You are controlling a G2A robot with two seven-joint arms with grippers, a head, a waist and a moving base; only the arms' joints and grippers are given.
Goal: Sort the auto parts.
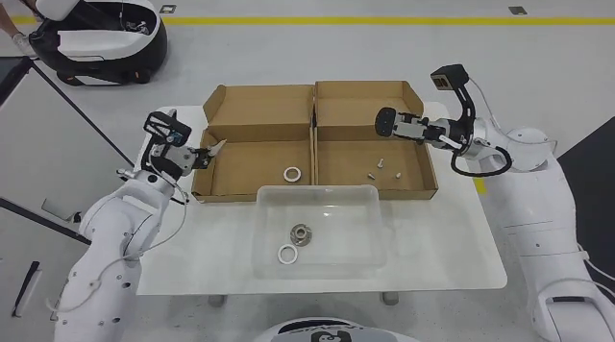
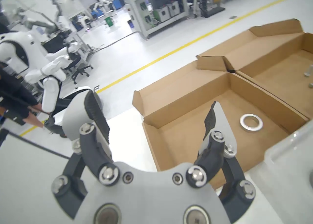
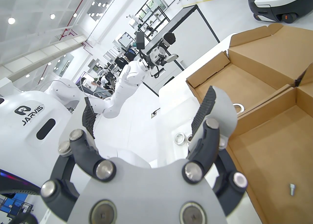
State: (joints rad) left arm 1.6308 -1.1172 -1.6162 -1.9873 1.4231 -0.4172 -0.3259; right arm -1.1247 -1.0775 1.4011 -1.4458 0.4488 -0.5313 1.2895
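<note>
Left gripper [image 1: 211, 153] hangs open-fingered and empty at the left box [image 1: 240, 181] edge; right gripper [image 3: 149, 94], likewise, over the right box [image 1: 346, 164]. Ring [image 1: 286, 255] lies in the near bin [image 1: 351, 238] — probably best to straddle its rim from straight above, then clear the wall.

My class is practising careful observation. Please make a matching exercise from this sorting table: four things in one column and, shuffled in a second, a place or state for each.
Things
1. bolts
2. clear tub
3. left gripper
4. left cardboard box

Places or states
A. holds a single ring
B. open, by the left box's outer side
C. lying in the right cardboard box
D. holds two round parts, nearest the robot

Pairs: 1-C, 2-D, 3-B, 4-A
</note>
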